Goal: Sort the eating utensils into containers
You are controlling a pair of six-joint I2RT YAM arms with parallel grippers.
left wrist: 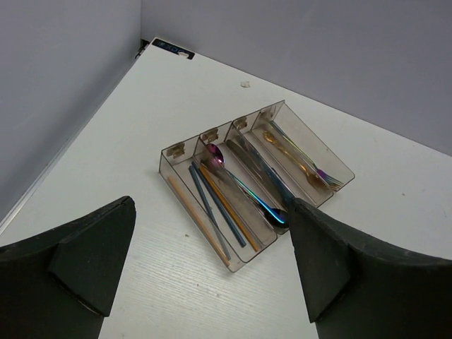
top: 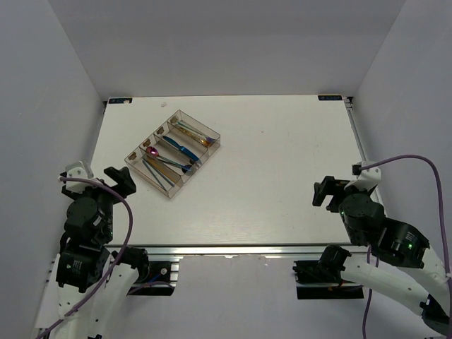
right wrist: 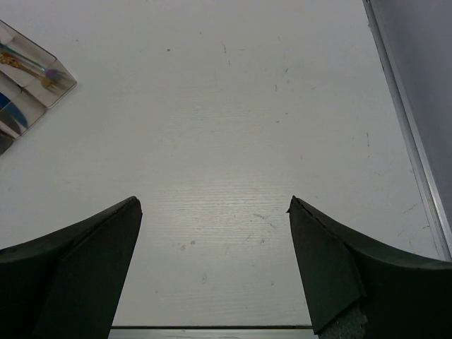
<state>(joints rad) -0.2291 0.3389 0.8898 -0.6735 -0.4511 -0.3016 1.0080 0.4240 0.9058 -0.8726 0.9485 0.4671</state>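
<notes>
The clear organiser tray (top: 210, 150) sits at the table's far left, angled, and shows in the left wrist view (left wrist: 337, 164). Its compartments hold the utensils: copper and blue chopsticks (left wrist: 215, 208), a purple-rainbow spoon (left wrist: 215, 155), an iridescent blue spoon (left wrist: 263, 201), gold pieces (left wrist: 286, 150). They also show in the top view (top: 173, 145). My left gripper (top: 119, 180) is open and empty, near the table's left front, short of the tray. My right gripper (top: 326, 192) is open and empty over bare table at the right front. A tray corner shows in the right wrist view (right wrist: 60, 73).
White walls close in the table on the left, back and right. A metal rail (top: 240, 248) runs along the front edge, and another (right wrist: 406, 120) runs along the right edge. A small white speck (left wrist: 245, 84) lies beyond the tray.
</notes>
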